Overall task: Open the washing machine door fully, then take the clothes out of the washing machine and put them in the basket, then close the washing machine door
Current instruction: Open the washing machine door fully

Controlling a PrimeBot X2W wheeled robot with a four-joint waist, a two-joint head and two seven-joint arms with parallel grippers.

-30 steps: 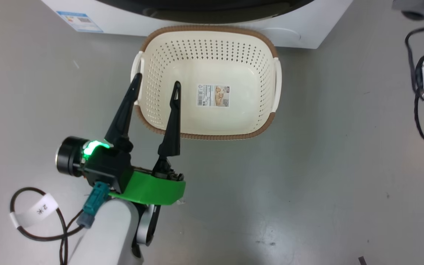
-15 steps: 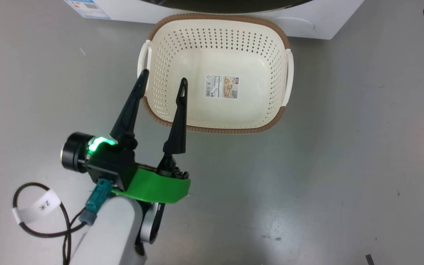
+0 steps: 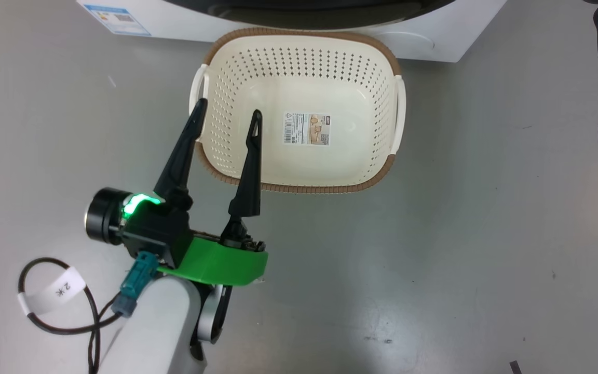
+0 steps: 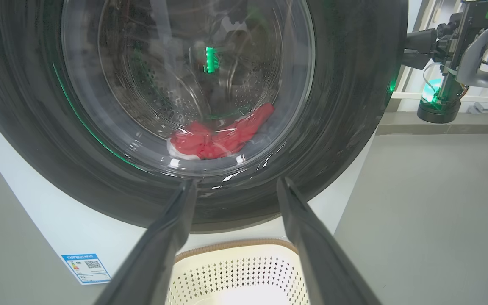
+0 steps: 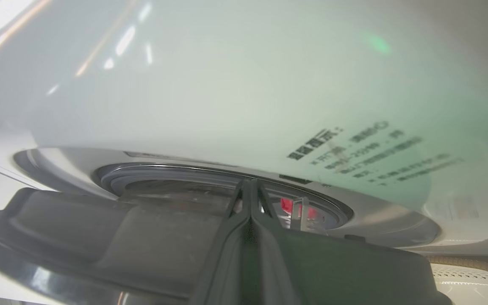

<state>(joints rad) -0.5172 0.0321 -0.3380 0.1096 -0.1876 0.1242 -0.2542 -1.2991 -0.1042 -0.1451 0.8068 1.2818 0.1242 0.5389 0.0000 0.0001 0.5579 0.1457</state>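
Lying low in the washing machine [image 4: 49, 220] behind the washing machine door [image 4: 354, 106], the clothes [image 4: 218, 137] are looking soft, light, best pinched at a bunched fold, while the right gripper [image 5: 250, 186] is resting clenched at the door's edge and the left gripper [image 4: 235, 184] is hovering spread before it.

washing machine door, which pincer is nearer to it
Right. The right pincer, shut, has its tips at the edge of the washing machine door; the left pincer hangs open over the left rim of the basket, apart from the door.
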